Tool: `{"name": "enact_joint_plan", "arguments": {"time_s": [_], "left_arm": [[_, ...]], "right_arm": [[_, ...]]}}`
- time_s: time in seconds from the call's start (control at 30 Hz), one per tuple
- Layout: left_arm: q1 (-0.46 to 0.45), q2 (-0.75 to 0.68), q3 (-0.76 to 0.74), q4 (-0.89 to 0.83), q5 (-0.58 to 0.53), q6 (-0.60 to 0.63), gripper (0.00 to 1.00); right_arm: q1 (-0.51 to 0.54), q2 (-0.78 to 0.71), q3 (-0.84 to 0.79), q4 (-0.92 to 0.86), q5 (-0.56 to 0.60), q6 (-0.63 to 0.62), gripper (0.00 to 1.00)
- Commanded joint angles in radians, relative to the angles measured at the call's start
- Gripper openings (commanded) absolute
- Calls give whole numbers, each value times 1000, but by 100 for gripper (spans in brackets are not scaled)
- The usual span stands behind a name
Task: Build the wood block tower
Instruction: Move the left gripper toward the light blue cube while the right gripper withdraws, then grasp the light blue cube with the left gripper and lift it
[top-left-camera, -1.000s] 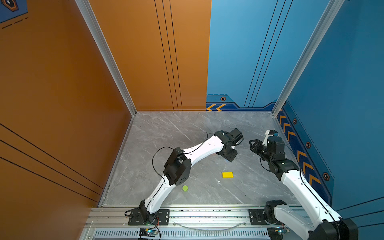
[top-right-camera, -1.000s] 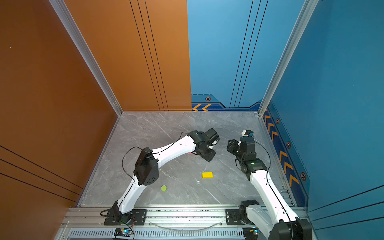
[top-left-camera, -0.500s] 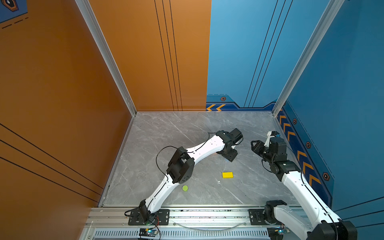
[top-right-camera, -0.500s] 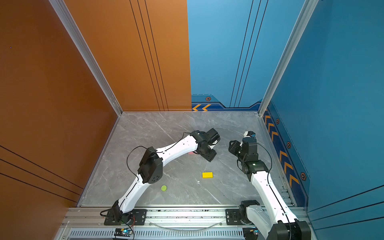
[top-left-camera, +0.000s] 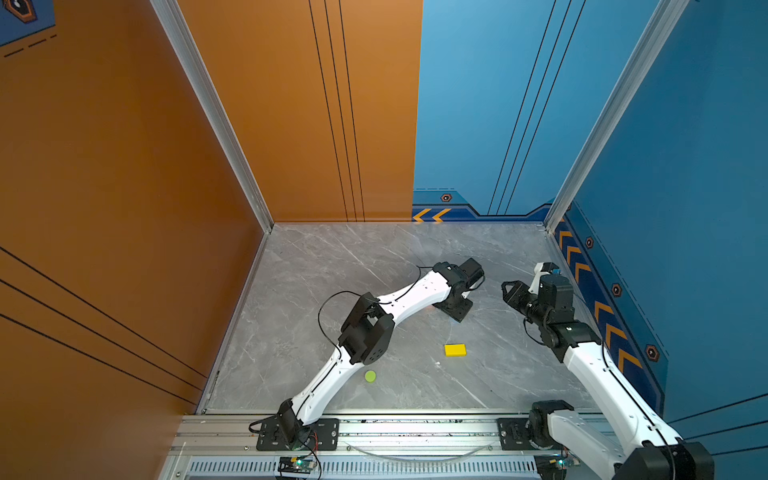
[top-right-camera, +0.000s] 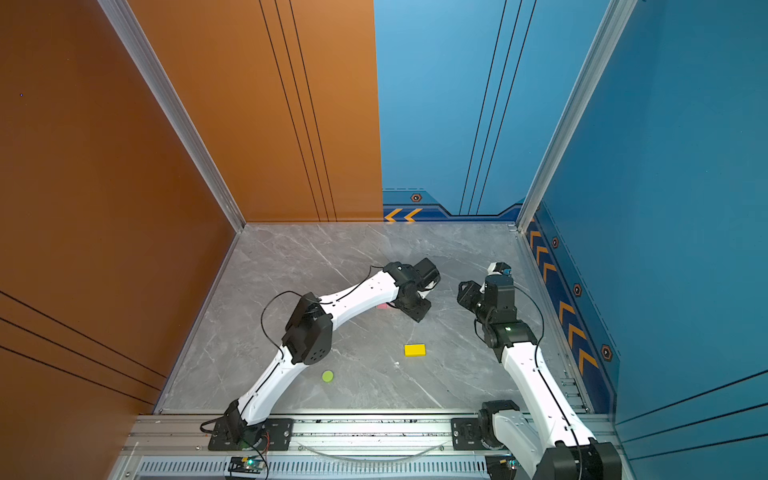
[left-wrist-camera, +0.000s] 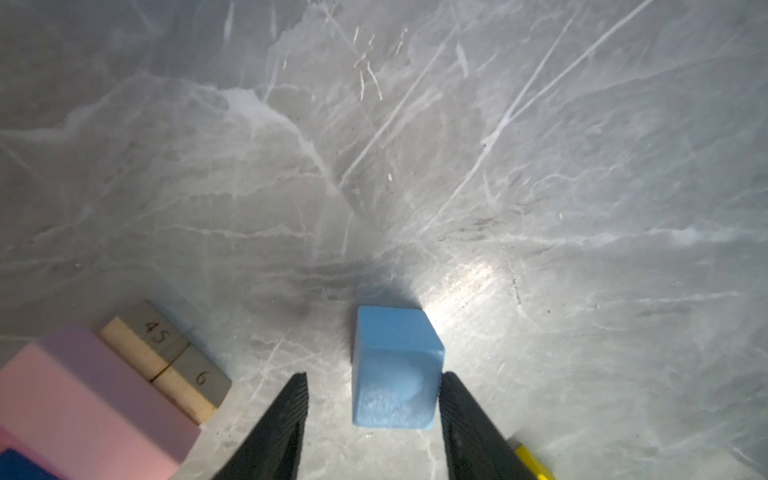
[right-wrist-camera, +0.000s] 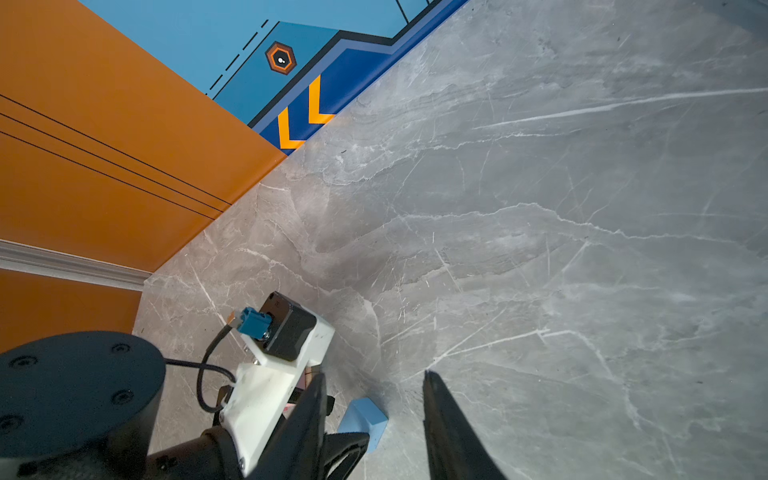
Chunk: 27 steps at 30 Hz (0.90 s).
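Grasping step: your left gripper (left-wrist-camera: 374, 378) straddles the light-blue cube (left-wrist-camera: 395, 370), jaws apart, not yet clamped. Next, close squarely, lift, and carry it to the pink bar (left-wrist-camera: 83, 407). Right gripper (right-wrist-camera: 374, 374) is parted and empty.

In the left wrist view the left gripper (left-wrist-camera: 374, 376) shows only its fingertips; the rest runs off the picture's edge. The pink bar (left-wrist-camera: 79, 399) is cut by two edges and covers all but the ends of the tan planks (left-wrist-camera: 166, 361). Only a corner of the dark-blue cube (left-wrist-camera: 18, 465) shows. A yellow piece (left-wrist-camera: 534, 464) peeks from behind one finger — too little to tell its shape.

In both top views the left arm (top-left-camera: 455, 291) covers the tower (top-right-camera: 381, 306), barely a pink sliver showing. A white speck (top-left-camera: 437, 363) is too small to name.

In the right wrist view the light-blue cube (right-wrist-camera: 365, 417) is half hidden behind the left gripper, and the right gripper (right-wrist-camera: 375, 373) is cut off at the edge.
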<state>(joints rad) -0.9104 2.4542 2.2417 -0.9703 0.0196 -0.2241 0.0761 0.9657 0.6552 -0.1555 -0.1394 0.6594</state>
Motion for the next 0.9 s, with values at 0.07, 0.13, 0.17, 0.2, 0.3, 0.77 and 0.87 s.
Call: {"name": "enact_joint_plan", "arguments": {"time_s": [0.07,0.13,0.17,0.2,0.3,0.77,0.87], "left_arm": [[-4,30,30,-28,13,5,49],[-5,31,29,-27,13,3,48],[-6,32,30,-28,13,1,48],[-7,32,30,-28,14,2,47],[-10,33,31,-28,17,2,46],[-10,11,24,-38,3,-42,20],[-9,-9,22,-47,-19,-62,18]], "right_arm": [[-9,-4,-14,9,-17,3,40],[-9,-2,-15,10,-17,2,40],[-9,-2,-14,10,-18,3,40],[-9,0,-14,11,-19,3,40],[-9,1,-14,14,-21,3,40],[-9,13,-14,22,-26,3,40],[-9,17,-14,24,-29,2,40]]}}
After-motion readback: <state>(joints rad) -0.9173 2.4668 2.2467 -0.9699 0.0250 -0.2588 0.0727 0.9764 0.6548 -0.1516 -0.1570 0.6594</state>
